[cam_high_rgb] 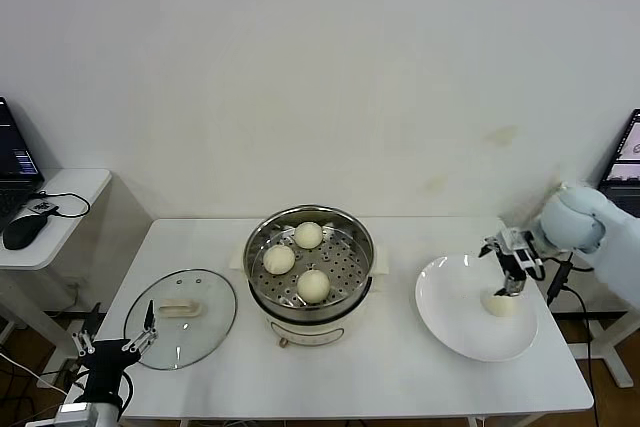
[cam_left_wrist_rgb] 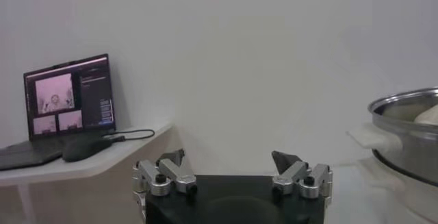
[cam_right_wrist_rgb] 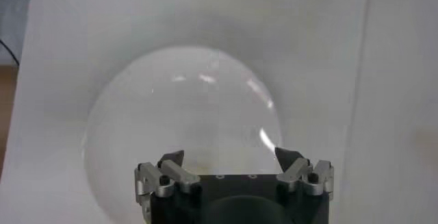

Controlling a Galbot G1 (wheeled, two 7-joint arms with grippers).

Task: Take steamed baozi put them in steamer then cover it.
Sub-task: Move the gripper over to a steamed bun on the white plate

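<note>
The steel steamer (cam_high_rgb: 355,247) stands mid-table on its cream pot base and holds three baozi (cam_high_rgb: 279,260). In the left wrist view its rim (cam_left_wrist_rgb: 407,103) shows off to one side. A fourth baozi (cam_high_rgb: 495,305) lies on the white plate (cam_high_rgb: 450,317) at the right. My right gripper (cam_high_rgb: 513,284) hangs open just above that bun; in the right wrist view the gripper (cam_right_wrist_rgb: 229,158) has only the plate (cam_right_wrist_rgb: 181,109) between its fingers. The glass cover (cam_high_rgb: 182,317) lies flat on the table at the left. My left gripper (cam_high_rgb: 140,335) waits open by the cover's near edge, empty (cam_left_wrist_rgb: 233,158).
A side table (cam_high_rgb: 70,187) at the far left carries a laptop (cam_left_wrist_rgb: 68,102) and a mouse (cam_high_rgb: 22,232). Another screen (cam_high_rgb: 628,152) stands at the far right. The table's front edge runs close below the plate and the cover.
</note>
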